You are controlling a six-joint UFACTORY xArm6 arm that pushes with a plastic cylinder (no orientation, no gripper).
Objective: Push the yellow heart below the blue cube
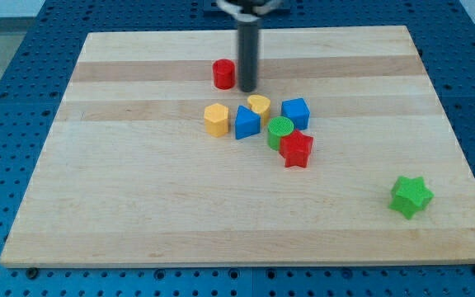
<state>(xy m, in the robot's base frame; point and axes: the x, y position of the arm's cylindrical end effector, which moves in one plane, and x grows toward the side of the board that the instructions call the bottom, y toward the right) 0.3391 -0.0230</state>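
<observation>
The yellow heart (260,106) lies near the board's middle, just left of the blue cube (296,112) and touching the blue triangular block (246,122). My tip (247,88) rests on the board just above the yellow heart and right next to the red cylinder (223,73). Below the blue cube sit the green cylinder (280,130) and the red star (296,148), close together.
A yellow hexagonal block (216,119) lies left of the blue triangular block. A green star (410,196) sits alone at the lower right. The wooden board (122,206) lies on a blue perforated table.
</observation>
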